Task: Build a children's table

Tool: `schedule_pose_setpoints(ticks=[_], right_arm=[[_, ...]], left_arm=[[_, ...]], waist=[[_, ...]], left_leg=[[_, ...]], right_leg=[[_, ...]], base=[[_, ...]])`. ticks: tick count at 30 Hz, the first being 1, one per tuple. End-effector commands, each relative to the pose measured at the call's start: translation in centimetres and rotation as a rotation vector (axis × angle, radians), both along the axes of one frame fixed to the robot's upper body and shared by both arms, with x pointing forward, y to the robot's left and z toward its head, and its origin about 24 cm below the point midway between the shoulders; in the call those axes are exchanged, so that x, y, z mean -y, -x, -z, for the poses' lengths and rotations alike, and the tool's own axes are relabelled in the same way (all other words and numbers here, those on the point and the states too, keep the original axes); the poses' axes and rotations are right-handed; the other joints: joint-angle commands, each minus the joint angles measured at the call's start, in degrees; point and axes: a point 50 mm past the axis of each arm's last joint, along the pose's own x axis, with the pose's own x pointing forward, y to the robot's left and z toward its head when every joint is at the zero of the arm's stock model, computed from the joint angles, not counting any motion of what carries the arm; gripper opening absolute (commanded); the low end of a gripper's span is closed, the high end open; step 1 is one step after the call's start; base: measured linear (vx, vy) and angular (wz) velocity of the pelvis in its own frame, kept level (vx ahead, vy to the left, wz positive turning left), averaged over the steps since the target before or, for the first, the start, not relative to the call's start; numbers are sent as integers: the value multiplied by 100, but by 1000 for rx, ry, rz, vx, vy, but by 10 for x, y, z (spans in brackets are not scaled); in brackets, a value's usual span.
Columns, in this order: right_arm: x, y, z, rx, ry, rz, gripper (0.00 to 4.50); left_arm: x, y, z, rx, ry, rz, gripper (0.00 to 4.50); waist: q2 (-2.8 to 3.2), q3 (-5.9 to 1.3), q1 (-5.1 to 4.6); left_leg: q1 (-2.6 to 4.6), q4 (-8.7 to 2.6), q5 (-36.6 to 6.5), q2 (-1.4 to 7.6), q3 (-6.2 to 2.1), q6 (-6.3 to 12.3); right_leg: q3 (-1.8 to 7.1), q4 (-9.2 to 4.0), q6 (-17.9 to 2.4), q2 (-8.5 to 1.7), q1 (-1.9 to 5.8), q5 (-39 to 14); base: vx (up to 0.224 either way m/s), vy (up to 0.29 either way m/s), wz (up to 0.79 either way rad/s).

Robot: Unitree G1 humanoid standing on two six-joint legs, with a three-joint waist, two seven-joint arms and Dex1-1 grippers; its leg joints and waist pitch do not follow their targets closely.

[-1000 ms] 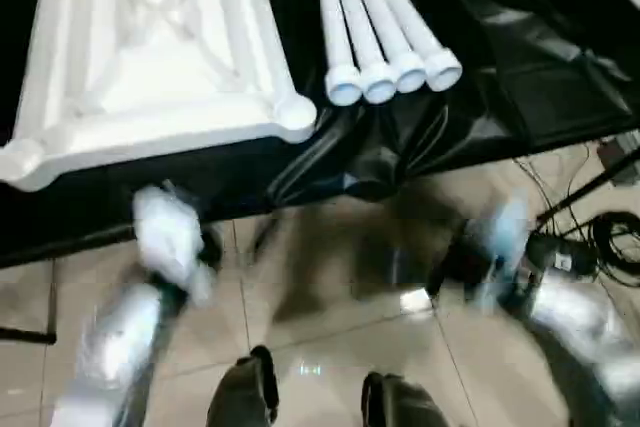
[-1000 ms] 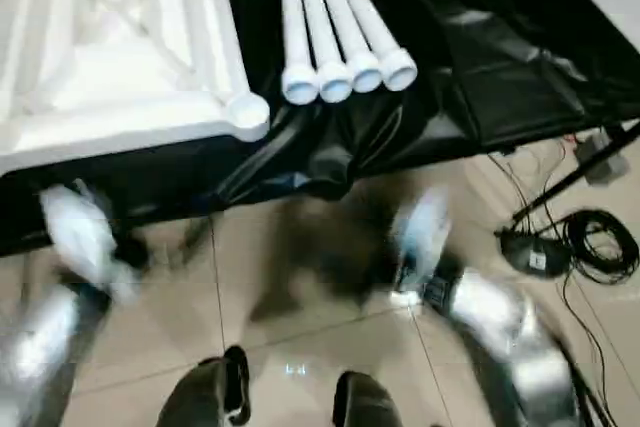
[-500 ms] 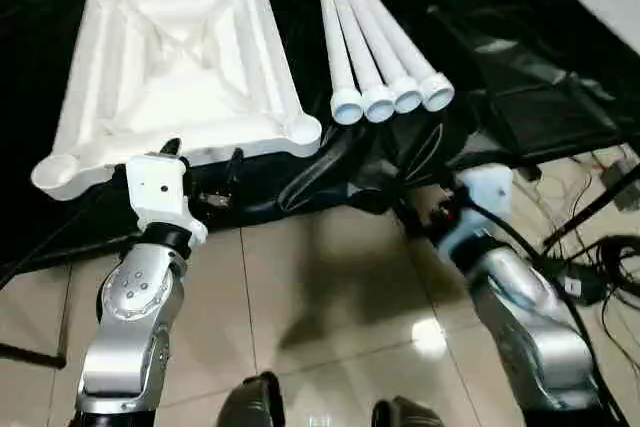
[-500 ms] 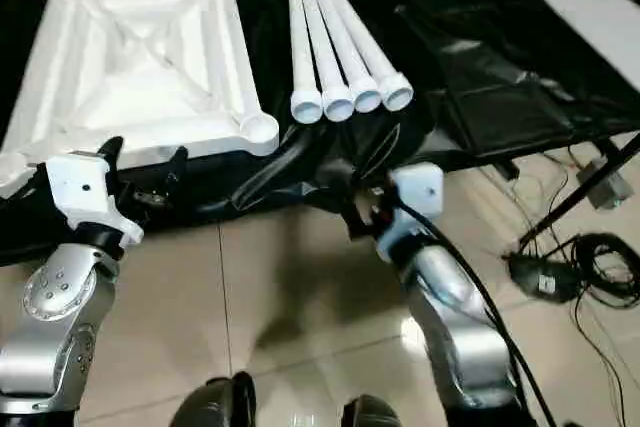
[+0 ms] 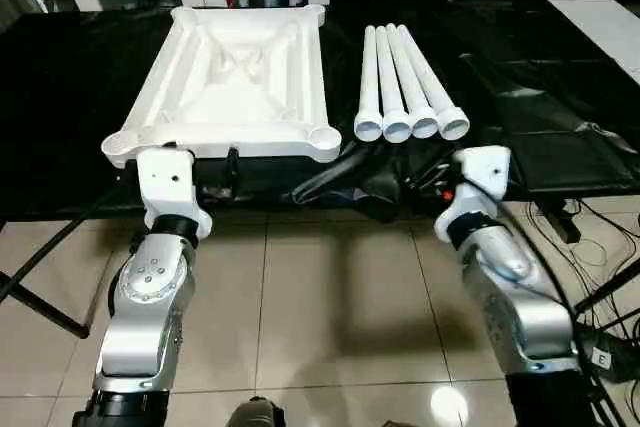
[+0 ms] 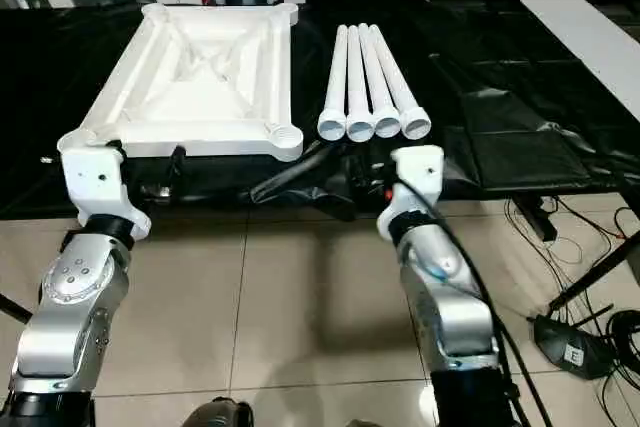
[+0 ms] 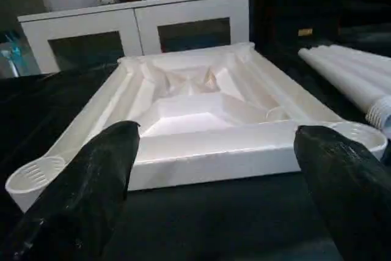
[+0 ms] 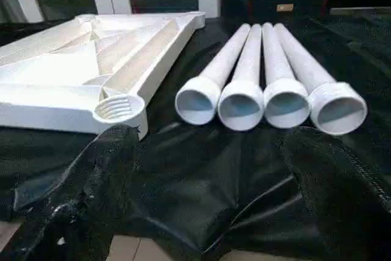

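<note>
On the black-draped table, the white tabletop is lying underside up, ribs and corner sockets showing. In front of its near edge, the left end effector is hovering with fingers spread apart, holding nothing. Right of the tabletop, four white legs are lying side by side. Nearer, the right end effector is also gaping empty. No readable writing is showing.
</note>
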Motion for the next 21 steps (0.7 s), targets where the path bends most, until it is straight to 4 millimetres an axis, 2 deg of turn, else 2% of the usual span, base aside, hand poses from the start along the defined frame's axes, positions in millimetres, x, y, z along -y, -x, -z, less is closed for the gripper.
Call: schedule_pose_setpoints(ticks=[1, 2, 3, 4, 5, 6, 7, 8, 9, 10, 11, 12, 13, 14, 15, 16, 17, 18, 19, 20, 21], right_arm=[[-5, -1, -2, 17, -10, -27, 407], [-8, 0, -3, 23, -9, -51, 407], [-11, 1, -3, 27, -9, -72, 407], [-14, 2, -3, 22, -9, -89, 407], [-15, 2, -3, 19, -9, -95, 407], [-16, 3, -2, 15, -8, -105, 407], [-19, 4, -1, 14, -1, -118, 407], [-20, 5, -1, 15, 3, -121, 407], [-21, 5, 0, 14, 3, -122, 407], [-21, 5, 0, 14, 3, -123, 407], [-22, 5, -1, 17, 9, -128, 407], [-25, 5, -3, 36, 9, -132, 407], [-25, 5, -3, 37, 6, -133, 407], [-27, 4, -5, 47, -23, -137, 407], [-27, 4, -7, 49, -28, -139, 407], [-27, 4, -7, 49, -29, -139, 407], [-27, 4, -7, 49, -29, -139, 407], [-27, 4, -9, 65, -13, -147, 407], [-27, 4, -9, 65, -13, -147, 407], [-28, 4, -10, 67, -13, -150, 407], [-28, 3, -10, 64, -9, -137, 407]], left_arm=[[6, -2, -5, 14, -1, 37, 450], [8, -2, -5, 13, 15, 51, 450], [10, -2, -5, 10, 25, 60, 450], [10, -2, -4, 7, 29, 62, 450], [10, -2, -4, 5, 30, 62, 450], [10, -1, -3, 3, 29, 55, 450], [9, 0, -2, -2, 29, 50, 450], [8, 1, -1, -4, 29, 50, 450], [7, 2, 0, -7, 26, 48, 450], [6, 2, 0, -10, 24, 47, 450], [5, 3, 1, -13, 22, 47, 450], [2, 5, 3, -19, 18, 41, 450], [2, 5, 3, -20, 18, 41, 450], [1, 5, 4, -24, 17, 37, 450], [0, 5, 3, -23, 12, 35, 450], [-1, 5, 3, -23, 9, 35, 450], [-1, 5, 3, -23, 9, 35, 450], [-2, 4, 3, -23, 6, 31, 450], [-2, 4, 3, -23, 6, 31, 450], [-3, 4, 3, -22, 6, 29, 450], [-4, 3, 3, -22, 4, 28, 450]], waist=[[-47, -451, -4], [-66, -443, -8], [-51, -416, -10], [-49, -397, -10], [-23, -364, -35], [-30, -343, -43], [-34, -284, -46], [-32, -273, -51], [-192, -262, 44], [-23, -295, 91], [-109, -332, 32], [-25, -360, 26], [2, -354, -4], [141, -516, -203], [216, -637, -423], [140, -680, -426], [137, -677, -391], [90, -644, -389], [39, -637, -403], [-79, -538, -432], [-311, -500, -427]], left_leg=[[71, -302, -764, 336, -86, 311], [76, -320, -892, 338, -63, 269], [130, -358, -1386, 353, -45, 183], [179, -386, -1707, 359, -32, 143], [275, -437, -2232, 345, -9, 117], [289, -460, -2396, 328, -1, 119], [459, -500, -2871, 269, 42, 116], [516, -509, -2958, 247, 56, 122], [8, -492, -2580, 81, -29, 441], [-12, -409, -2236, 66, 4, 598], [-117, -161, -1543, 68, -5, 930], [-106, -101, -1136, 101, -5, 1022], [-132, -156, -1076, 107, -24, 1061], [700, -558, -1146, 476, -376, 937], [1445, -535, -1204, 915, -904, 1502], [1371, -331, -286, 835, -931, 1988], [1339, -275, 82, 808, -855, 2116], [1163, -362, 543, 730, -661, 2241], [1094, -396, 638, 668, -530, 2284], [904, -525, 86, 555, -272, 2270], [809, -498, -998, 211, -2, 1943]], right_leg=[[461, -646, -542, -776, 216, 37], [451, -654, -546, -778, 242, -230], [452, -714, -502, -771, 268, -960], [453, -762, -472, -754, 279, -1411], [428, -868, -446, -695, 304, -2096], [410, -907, -415, -671, 352, -2336], [357, -1074, -293, -630, 408, -3030], [348, -1126, -271, -622, 425, -3165], [167, -1244, -131, -879, 900, -3391], [189, -1346, -25, -1054, 959, -3702], [25, -1514, 78, -1277, 1102, -4006], [-163, -1593, 19, -1284, 1172, -3592], [-299, -1566, 10, -1177, 1227, -3243], [-313, -944, -48, -380, 719, -1704], [-180, -78, -2, -268, -94, -1022], [-79, 247, 321, -287, -378, -713], [-31, 347, 524, -324, -521, -555], [10, 501, 815, -344, -638, -181], [7, 509, 843, -349, -678, 61], [79, 315, 589, -412, -625, 618], [262, -294, 201, -555, -409, 997]], base=[[0, 0, 0], [0, 0, 0], [0, 0, 0], [0, 0, 0], [0, 0, 0], [0, 0, 0], [39, 51, -8], [58, 53, -8], [58, 53, -8], [89, 64, 14], [118, 85, 40], [118, 85, 40], [142, 97, 47], [187, 91, 33], [187, 91, 33], [210, 76, 7], [183, 53, 1], [183, 53, 1], [148, 15, 5], [144, -29, -2], [144, -29, -2]])
